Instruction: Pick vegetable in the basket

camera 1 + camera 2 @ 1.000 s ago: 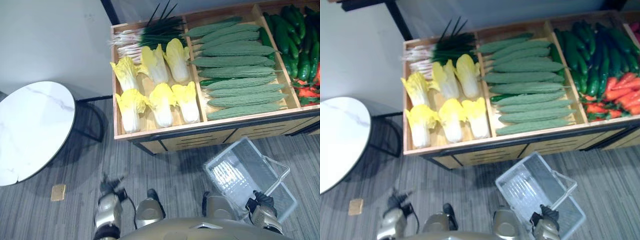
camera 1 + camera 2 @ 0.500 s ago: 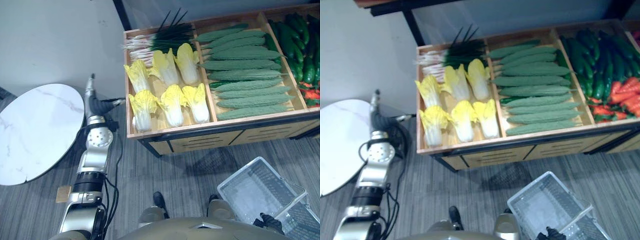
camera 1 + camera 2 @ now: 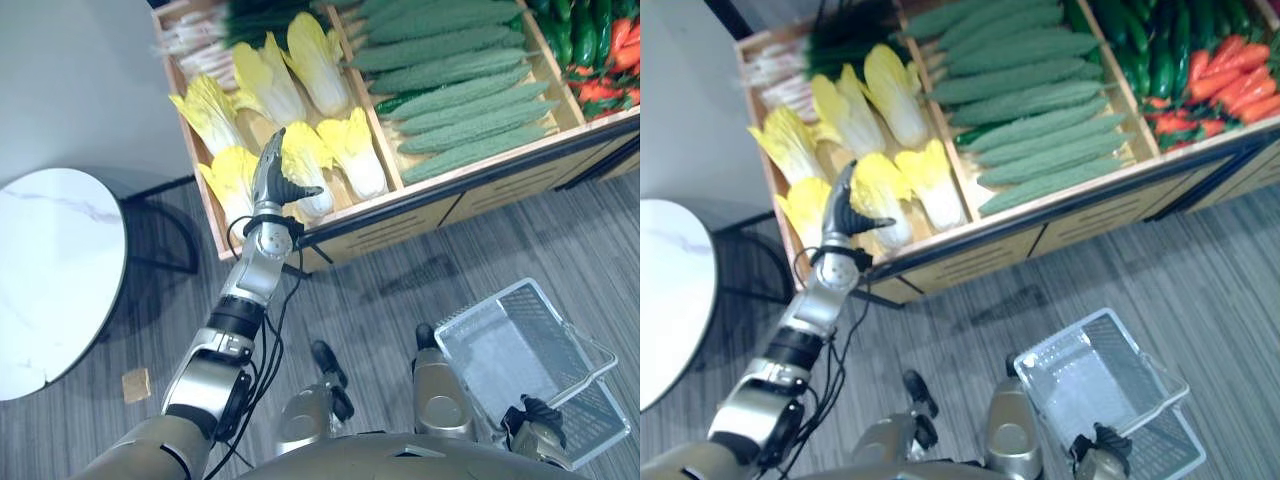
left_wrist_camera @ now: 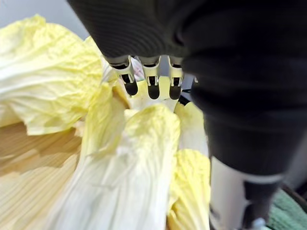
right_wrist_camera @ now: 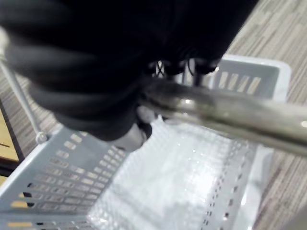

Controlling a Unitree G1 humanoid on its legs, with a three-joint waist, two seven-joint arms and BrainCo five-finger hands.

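So the veg it's going for looks like the napa cabbage in the front row of the left compartment, middle one of the three there. It's lying flat in the wooden bench with the other cabbages packed right beside it, so nothing's been picked yet. The left hand is hanging right over it. In the left wrist view the fingers are stretched out straight above the leafy yellow end, thumb out to the side, nothing clamped, and I can't tell if the tips are touching the leaves or just above them. Scallions sit behind the cabbages and the bumpy green gourds fill the next compartment over, well out of the way. Down by the robot's right side, the right hand is wrapped round the metal handle of the grey basket, which is empty and hangs low over the floor, well apart from the bench. My read: this is the reach step, just before the grab. Next it needs to drop onto the cabbage and close round its body, not the loose leaves, without snagging the neighbours, then carry it across to the basket.
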